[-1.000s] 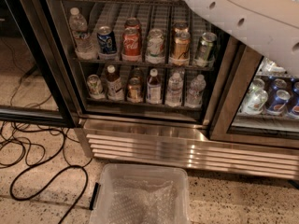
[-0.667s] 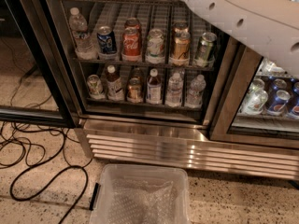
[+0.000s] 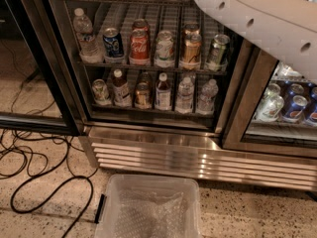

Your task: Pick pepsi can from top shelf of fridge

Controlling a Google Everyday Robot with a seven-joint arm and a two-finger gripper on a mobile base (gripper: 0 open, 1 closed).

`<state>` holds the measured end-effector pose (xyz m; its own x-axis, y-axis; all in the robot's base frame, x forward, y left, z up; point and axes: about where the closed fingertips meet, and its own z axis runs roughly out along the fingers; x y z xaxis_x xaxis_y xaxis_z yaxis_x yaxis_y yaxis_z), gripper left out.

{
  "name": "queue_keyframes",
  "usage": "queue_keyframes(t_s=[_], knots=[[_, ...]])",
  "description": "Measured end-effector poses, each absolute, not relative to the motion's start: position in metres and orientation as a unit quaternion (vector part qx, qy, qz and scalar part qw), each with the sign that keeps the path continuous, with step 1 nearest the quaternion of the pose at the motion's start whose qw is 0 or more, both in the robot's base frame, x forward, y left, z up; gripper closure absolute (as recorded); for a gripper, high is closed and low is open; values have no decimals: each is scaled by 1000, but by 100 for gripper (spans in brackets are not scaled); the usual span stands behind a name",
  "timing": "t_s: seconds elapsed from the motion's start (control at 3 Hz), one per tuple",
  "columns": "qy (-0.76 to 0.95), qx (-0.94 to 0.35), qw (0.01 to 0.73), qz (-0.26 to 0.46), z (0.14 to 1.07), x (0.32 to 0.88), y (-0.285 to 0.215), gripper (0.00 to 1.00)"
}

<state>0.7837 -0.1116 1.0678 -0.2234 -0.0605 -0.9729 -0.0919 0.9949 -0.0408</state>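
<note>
**Change since earlier frame:** none discernible. The arm (image 3: 257, 19) keeps the same slant across the upper right, and the stock is unshifted.

**Item 1, pepsi can (image 3: 113, 42):** blue, upright, long axis vertical. It stands second from the left on the top shelf (image 3: 148, 65), close behind the front rail. A water bottle (image 3: 84, 31) stands just to its left and a red Coca-Cola can (image 3: 139, 46) just to its right.

**Item 2, gripper:** out of view. The arm's white link runs off the top edge; the fingers are well parted, but I cannot tell whether anything is held. The can lies down and to the left of the arm's visible end. Judged, a reach must descend leftward and enter from the near side, between bottle and red can.

**Item 3, same shelf, rightward:** a pale green can (image 3: 164, 47), a gold-brown can (image 3: 192, 48), and a green can (image 3: 218, 51) that leans.

**Item 4, lower shelf (image 3: 148, 109):** a mixed row of small bottles and cans.

**Item 5, fridge (image 3: 242, 108):** steel, with a louvred grille (image 3: 198, 157) at its base. The right compartment holds more blue cans (image 3: 296, 108).

**Item 6, plastic bin (image 3: 153, 179):** clear, on the near floor, and it holds only crumpled clear film.

**Item 7, cables (image 3: 44, 182):** black, looped on the floor at the left.
</note>
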Motion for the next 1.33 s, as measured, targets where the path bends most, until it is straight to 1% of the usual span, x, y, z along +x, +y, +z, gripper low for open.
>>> queue_keyframes(t_s=[0.33, 0.67, 1.33], knots=[[775, -48, 630, 5, 1076, 792, -115, 25], [767, -46, 640, -4, 1086, 803, -120, 28], [765, -37, 642, -7, 1082, 823, -126, 29]])
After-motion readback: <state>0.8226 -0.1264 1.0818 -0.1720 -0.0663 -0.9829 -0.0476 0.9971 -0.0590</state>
